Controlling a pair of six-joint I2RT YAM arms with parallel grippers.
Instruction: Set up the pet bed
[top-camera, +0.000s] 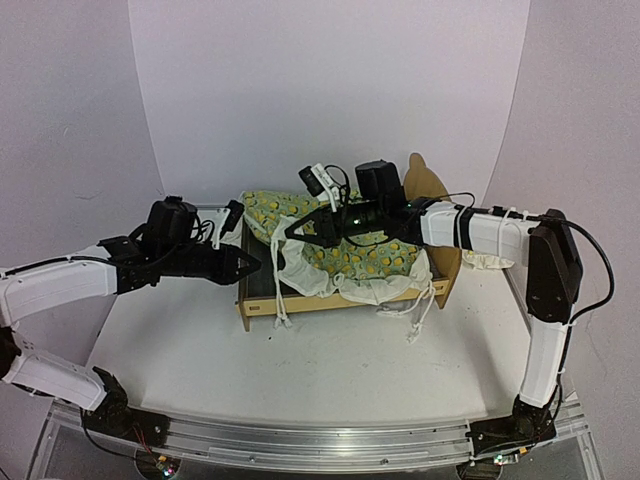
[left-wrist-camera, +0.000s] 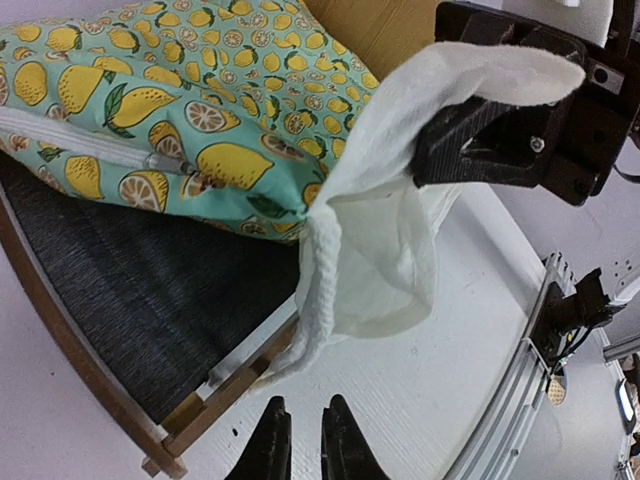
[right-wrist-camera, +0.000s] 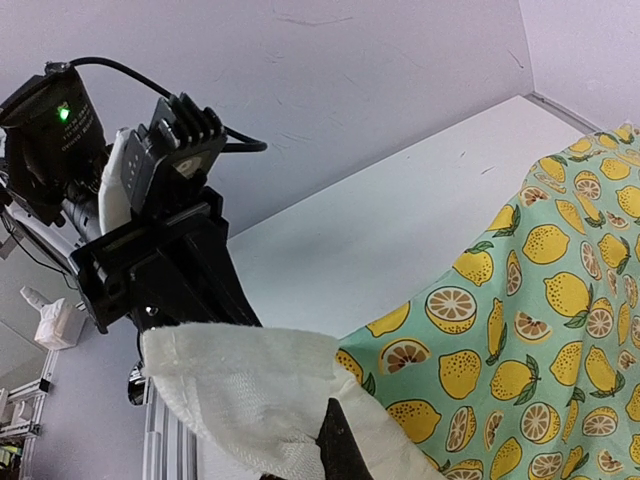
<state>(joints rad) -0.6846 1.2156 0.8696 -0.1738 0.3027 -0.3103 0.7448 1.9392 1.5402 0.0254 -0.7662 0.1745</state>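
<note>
The pet bed (top-camera: 330, 303), a light plywood frame with its curved headboard (top-camera: 425, 185) at the right, stands mid-table. The lemon-print blanket (top-camera: 370, 255) lies bunched over it, with its white ruffle hanging over the front rail. My right gripper (top-camera: 292, 230) is shut on the blanket's white edge (left-wrist-camera: 400, 190) and holds it up above the foot end. One of its fingers (right-wrist-camera: 340, 450) shows under the cloth. My left gripper (top-camera: 256, 263) hovers just off the foot rail (left-wrist-camera: 100, 380), fingers (left-wrist-camera: 272, 440) close together and empty. The dark mattress pad (left-wrist-camera: 150, 290) lies bare there.
White ruffle cords (top-camera: 415, 320) dangle onto the table in front of the bed. An aluminium rail (top-camera: 300, 440) runs along the near table edge. White walls close off the back and sides. My left wrist (right-wrist-camera: 160, 260) is close to the held cloth.
</note>
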